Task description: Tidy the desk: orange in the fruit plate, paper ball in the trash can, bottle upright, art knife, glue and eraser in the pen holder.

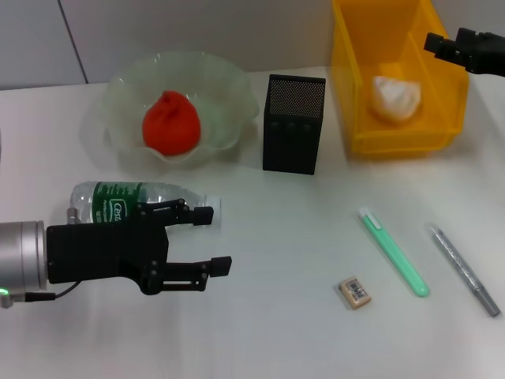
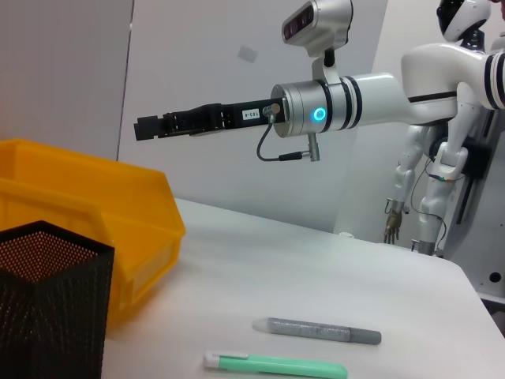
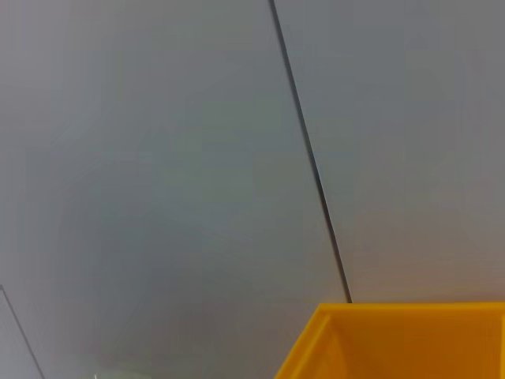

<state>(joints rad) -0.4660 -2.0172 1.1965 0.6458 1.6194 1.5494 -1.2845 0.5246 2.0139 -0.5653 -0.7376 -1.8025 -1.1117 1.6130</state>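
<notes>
Left gripper [image 1: 218,239] low over the worktop [image 1: 276,316] at about 8 o'clock in the head view, jaws apart and empty, pointing toward 3 o'clock. Just behind its upper finger, the bottle [image 1: 130,200] lying on its side, cap toward 3 o'clock, green label up; whether finger and bottle touch cannot be told.

At 11 o'clock, the fruit plate [image 1: 229,95] with the orange [image 1: 170,122] resting inside. Just beside the plate toward 3 o'clock, near centre, the pen holder [image 1: 293,124] standing upright, nothing visible through its mesh. At 1 o'clock, the trash can [image 1: 371,71] holding the paper ball [image 1: 396,97] against its near wall.

Right gripper [image 1: 442,43] raised at 2 o'clock over the far corner of the trash can; seen side-on in the left wrist view [image 2: 150,126], jaws close together with nothing between them.

On the worktop at 5 o'clock, the eraser [image 1: 354,291] lying flat. Near it toward 3 o'clock, a green stick [image 1: 393,251] with a white end, lying slantwise, and beyond that toward 4 o'clock a grey pen-like tool [image 1: 464,269], roughly parallel to it, the two apart. Both also seen in the left wrist view, green stick [image 2: 276,365] nearer, grey tool [image 2: 316,330] behind.

Right wrist view: only a wall and a corner of the yellow trash can [image 3: 410,339].
</notes>
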